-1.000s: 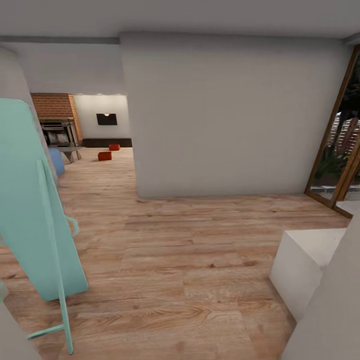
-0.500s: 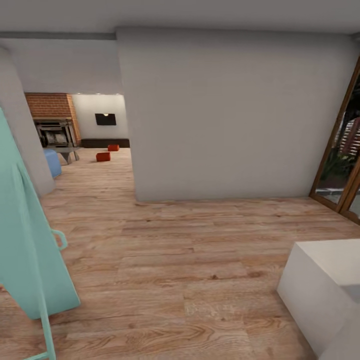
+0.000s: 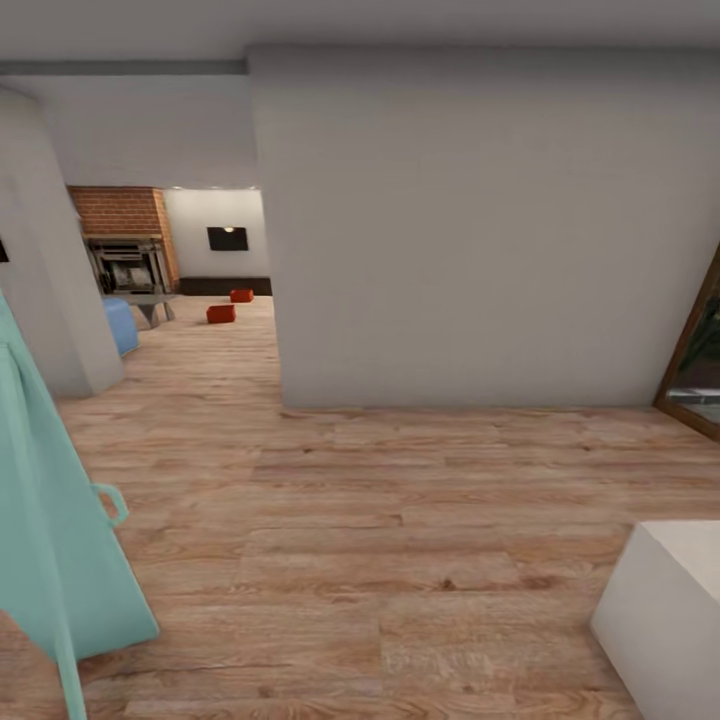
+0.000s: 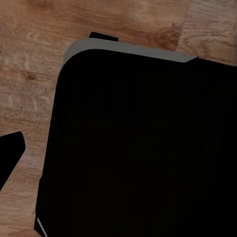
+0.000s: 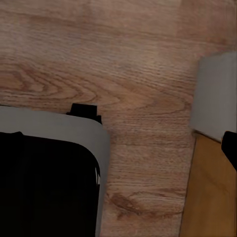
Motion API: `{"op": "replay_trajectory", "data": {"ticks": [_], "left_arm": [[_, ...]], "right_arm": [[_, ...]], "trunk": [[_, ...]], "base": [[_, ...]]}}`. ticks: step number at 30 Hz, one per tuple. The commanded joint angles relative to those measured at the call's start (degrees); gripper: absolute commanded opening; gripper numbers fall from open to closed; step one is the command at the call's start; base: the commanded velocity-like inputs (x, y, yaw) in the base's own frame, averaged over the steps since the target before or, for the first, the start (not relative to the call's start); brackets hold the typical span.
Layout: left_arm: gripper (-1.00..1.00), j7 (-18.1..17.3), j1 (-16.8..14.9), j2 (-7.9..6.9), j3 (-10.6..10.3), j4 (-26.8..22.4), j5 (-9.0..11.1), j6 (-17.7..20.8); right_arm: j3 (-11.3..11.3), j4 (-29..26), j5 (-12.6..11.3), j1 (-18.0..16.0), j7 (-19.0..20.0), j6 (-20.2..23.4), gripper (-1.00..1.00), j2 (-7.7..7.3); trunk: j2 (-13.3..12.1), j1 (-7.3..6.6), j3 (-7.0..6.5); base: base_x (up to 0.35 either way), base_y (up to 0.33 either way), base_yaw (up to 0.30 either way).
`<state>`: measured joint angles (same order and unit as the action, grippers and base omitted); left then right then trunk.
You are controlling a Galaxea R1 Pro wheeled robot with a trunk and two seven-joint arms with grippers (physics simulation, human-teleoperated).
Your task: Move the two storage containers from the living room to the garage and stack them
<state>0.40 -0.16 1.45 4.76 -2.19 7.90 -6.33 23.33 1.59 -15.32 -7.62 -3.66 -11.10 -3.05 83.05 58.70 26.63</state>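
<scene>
Containers, two orange-red bins, sat far off on the light plank floor (image 3: 400, 560) of the living room, seen through the opening to the left of a big white wall (image 3: 480, 230). The nearer bin (image 3: 221, 314) lay a little left of and in front of the farther bin (image 3: 241, 295), the two apart. Behind them ran a low dark bench (image 3: 225, 286) under a black TV (image 3: 228, 238). A brick fireplace (image 3: 125, 240) stood to their left, with a blue seat (image 3: 122, 325) nearby. Close to the camera, a mint-green ironing board (image 3: 50, 540) leaned at the left edge, and a white block (image 3: 670, 620) showed at the lower right. A wood-framed glass door (image 3: 695, 370) edged the right side. Wrist cameras looked down on planks and the robot's dark base (image 4: 138, 148); whether either gripper's fingers were spread or pressed together could not be told.
</scene>
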Motion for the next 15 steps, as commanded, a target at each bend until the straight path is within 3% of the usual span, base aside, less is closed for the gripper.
{"op": "replay_trajectory", "data": {"ticks": [1, 11, 15], "left_arm": [[1.00, 0.04, -0.02, 0.03, 0.42, 0.00, 0.09, -0.14], [1.00, 0.04, -0.02, 0.01, 0.42, 0.00, 0.09, -0.09], [1.00, 0.04, -0.02, 0.04, 0.42, 0.00, 0.09, -0.10]], "right_arm": [[0.49, 0.17, -0.49, -0.06, -0.03, -0.32, 1.00, 0.01], [0.40, 0.17, -0.47, -0.10, -0.03, -0.32, 1.00, -0.02], [0.40, 0.17, -0.46, -0.07, 0.09, -0.33, 1.00, -0.11]], "trunk": [[0.02, 0.03, 0.05], [0.02, 0.03, 0.05], [0.02, 0.03, 0.05]], "base": [[0.325, 0.000, 0.257], [0.325, 0.000, 0.260], [0.325, 0.000, 0.087]]}}
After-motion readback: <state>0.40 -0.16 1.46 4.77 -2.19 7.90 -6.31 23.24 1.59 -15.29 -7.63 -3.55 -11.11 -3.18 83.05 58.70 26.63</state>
